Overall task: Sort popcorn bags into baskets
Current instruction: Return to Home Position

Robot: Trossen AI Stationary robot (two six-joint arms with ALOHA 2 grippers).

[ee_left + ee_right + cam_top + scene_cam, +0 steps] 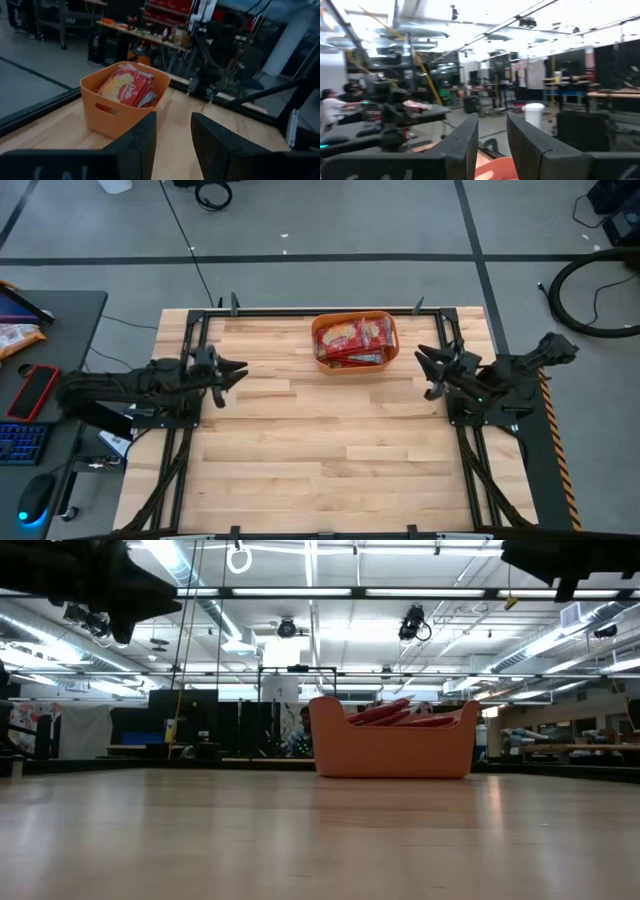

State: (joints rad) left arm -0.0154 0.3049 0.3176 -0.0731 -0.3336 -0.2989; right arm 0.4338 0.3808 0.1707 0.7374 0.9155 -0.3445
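The orange tub [355, 368] holds red popcorn bags [352, 338]; left hand [238, 370] and right hand [425, 370] hang released.

a big robotics lab hall: ceiling strip lights [300, 592], cluttered workbench [135, 32], taped concrete floor [350, 220]

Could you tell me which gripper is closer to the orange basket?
The right. The right gripper hovers just to the right of the orange basket; the left gripper is farther away on its left.
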